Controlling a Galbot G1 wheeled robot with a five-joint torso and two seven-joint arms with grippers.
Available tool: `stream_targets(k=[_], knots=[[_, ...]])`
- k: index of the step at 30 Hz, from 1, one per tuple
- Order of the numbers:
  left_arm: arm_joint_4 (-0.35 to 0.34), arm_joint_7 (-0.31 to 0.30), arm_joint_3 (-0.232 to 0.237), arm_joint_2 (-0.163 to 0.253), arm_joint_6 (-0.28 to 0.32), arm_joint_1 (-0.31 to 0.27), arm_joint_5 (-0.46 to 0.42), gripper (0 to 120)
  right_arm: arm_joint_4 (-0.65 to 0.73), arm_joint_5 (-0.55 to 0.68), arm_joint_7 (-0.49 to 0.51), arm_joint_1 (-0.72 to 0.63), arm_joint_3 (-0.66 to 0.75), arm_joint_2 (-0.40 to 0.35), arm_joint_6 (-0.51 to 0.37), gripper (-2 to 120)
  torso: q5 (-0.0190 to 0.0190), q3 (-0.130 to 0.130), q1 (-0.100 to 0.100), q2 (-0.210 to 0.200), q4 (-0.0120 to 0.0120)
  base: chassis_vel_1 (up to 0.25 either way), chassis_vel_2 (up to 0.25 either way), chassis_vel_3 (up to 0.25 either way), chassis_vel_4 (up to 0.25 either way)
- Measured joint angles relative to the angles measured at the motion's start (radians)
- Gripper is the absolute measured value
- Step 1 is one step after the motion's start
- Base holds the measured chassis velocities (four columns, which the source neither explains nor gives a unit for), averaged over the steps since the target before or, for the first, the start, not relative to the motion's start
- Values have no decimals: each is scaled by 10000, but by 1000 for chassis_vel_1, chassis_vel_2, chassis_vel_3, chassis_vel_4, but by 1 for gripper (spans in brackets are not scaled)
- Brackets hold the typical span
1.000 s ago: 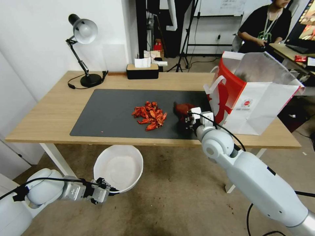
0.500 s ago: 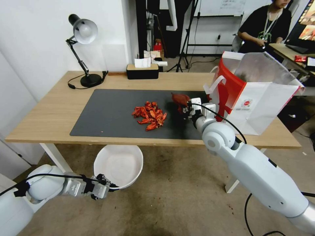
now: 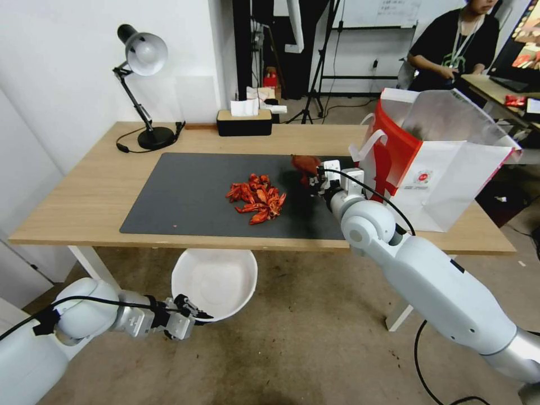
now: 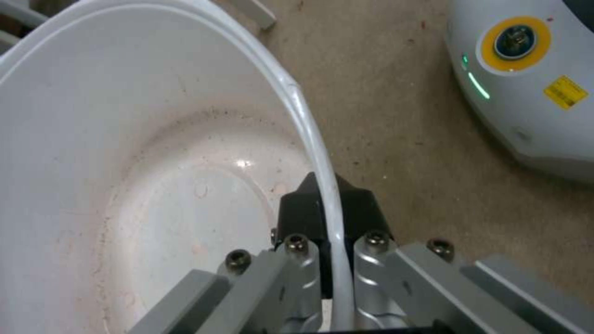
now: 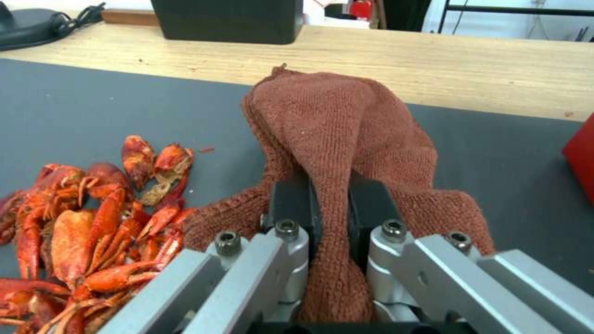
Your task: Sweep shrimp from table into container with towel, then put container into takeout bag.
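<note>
The sweeping step is being set up, and none of the shrimp (image 3: 257, 198) have gone anywhere yet. They lie in 1 loose heap near the middle of the dark mat (image 3: 185, 194) on the desk (image 3: 84, 194).

The right tool (image 3: 313, 178) hangs over the mat between the heap and the takeout bag (image 3: 433, 163), a little toward the far side of the pile. Its fingers are pressed together on a fold of the rust-brown towel (image 3: 305, 164); from the right wrist view the towel (image 5: 337, 153) bunches up above the pinch and drapes down either side, with the shrimp (image 5: 93, 222) just beside it. Whether the cloth's lower edge touches the mat I cannot tell.

The left tool (image 3: 194, 315) is down below the near edge of the desk, pinching the rim of the white bowl (image 3: 216, 281). In the left wrist view the rim (image 4: 322, 153) runs between the 2 dark pads, 1 inside the wall and 1 outside. The bowl is empty apart from a faint pinkish film, and it sits under the desk edge, roughly in line with the left half of the heap.

As I judge it, the next move calls for the towel to come down onto the mat behind the pile and drag toward the near edge, while the bowl stays snug under that edge, mouth up, right where the shrimp will spill off. The heap is wide, so the bowl may need nudging toward the robot's right, or strays will drop to the floor. The bag stands open on the right end of the desk, waiting for later.
</note>
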Motion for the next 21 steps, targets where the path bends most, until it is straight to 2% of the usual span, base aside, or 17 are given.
stream_targets(k=[11,21], knots=[[-151,51,0,-172,-65,11,4,0,-912,260,-513,924,-1029,269,699,4,-1,1,0,0,0,0,0,0,0],[-19,73,-4,-350,-102,87,-270,0,-1205,285,-766,1274,-1551,420,812,4,-1,0,0,0,0,0,0,0,0]])
